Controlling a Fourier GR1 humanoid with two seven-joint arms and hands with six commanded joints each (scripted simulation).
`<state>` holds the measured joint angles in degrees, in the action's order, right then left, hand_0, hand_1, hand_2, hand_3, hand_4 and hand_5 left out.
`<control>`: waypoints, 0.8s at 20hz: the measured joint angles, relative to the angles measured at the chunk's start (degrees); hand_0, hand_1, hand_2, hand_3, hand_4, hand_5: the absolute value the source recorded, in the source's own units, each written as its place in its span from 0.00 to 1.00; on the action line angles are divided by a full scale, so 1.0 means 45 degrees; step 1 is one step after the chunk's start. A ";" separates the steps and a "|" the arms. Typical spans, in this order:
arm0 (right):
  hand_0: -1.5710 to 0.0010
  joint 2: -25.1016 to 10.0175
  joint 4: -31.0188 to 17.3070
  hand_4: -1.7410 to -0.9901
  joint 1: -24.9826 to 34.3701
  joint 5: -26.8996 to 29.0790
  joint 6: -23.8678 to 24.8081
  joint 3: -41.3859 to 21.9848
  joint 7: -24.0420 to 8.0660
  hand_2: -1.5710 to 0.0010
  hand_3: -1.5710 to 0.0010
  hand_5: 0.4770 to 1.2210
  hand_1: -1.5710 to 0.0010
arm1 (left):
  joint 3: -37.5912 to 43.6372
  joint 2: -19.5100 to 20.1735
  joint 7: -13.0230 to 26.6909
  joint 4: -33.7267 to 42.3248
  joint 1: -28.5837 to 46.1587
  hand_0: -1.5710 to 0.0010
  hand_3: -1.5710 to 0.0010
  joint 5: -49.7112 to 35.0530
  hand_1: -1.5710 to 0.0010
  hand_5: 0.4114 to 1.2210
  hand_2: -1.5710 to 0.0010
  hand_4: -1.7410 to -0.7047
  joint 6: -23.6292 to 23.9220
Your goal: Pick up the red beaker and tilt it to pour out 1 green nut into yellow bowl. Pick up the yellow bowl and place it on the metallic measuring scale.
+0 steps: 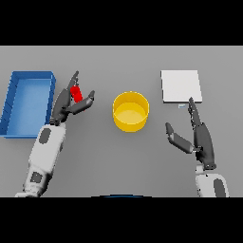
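We see the round, smooth-walled yellow bowl [130, 111] standing at the middle of the grey worktop [118, 161], apart from both hands. The small red beaker [76, 93] sits between the fingers and thumb of our left hand [69, 103], which half hide it; whether they grip it we cannot tell. Just left lies a rectangular blue tray [14, 107]. The flat pale square scale [181, 86] lies beyond our right hand [197, 137], its fingers straight and spread.
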<state>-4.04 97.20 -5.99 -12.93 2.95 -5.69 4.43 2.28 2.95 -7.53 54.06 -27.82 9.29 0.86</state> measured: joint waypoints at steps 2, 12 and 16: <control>1.00 0.0012 0.0173 0.64 -0.0174 -0.0039 0.0040 -0.0036 0.0279 1.00 1.00 0.22 1.00 | 0.0259 -0.0070 -0.0345 -0.0480 -0.0270 1.00 0.98 -0.0156 0.98 0.39 0.96 0.35 0.0099; 1.00 -0.0022 0.0314 0.64 -0.0357 -0.0023 0.0047 -0.0011 0.0349 1.00 1.00 0.23 1.00 | 0.0320 -0.0280 -0.0783 -0.1552 -0.1089 0.15 0.19 0.0228 0.15 0.91 0.14 0.21 0.0638; 1.00 0.0097 0.0358 0.64 -0.0353 0.0019 0.0081 -0.0028 0.0042 1.00 1.00 0.22 1.00 | 0.0449 -0.0530 -0.0808 -0.1382 -0.0948 0.06 0.08 0.0035 0.06 0.90 0.06 0.12 0.0883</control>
<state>-3.60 98.82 -7.58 -12.84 3.31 -5.81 4.62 4.30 0.56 -11.17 47.84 -32.09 9.45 4.83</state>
